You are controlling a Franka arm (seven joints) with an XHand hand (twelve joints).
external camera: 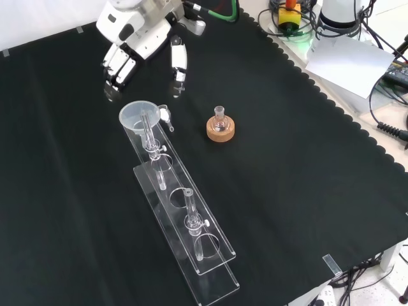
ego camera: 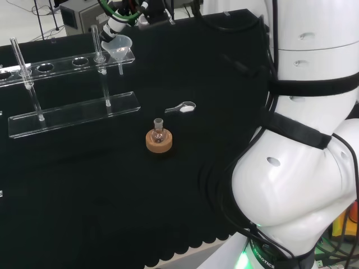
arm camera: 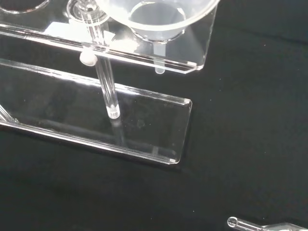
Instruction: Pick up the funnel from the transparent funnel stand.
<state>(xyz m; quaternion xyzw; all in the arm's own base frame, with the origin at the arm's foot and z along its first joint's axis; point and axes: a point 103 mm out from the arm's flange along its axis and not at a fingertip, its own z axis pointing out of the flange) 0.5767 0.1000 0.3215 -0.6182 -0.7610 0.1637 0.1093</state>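
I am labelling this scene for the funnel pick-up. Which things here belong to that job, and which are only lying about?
Belong to the job:
- funnel, seated in the end hole of the stand
- transparent funnel stand
- hand, hovering just beyond the funnel, holding nothing

Only lying about:
- small flask on a cork ring
- small clear scoop on the cloth

Arm [ego camera: 303, 140]: glossy white rounded links, black bands at the joints, small round recesses in the shells, black cables along its side, green light at the base. Hand [external camera: 137, 39]: white shells over black finger segments, green cable behind it, above the clear stand [external camera: 182, 217] in the front view.
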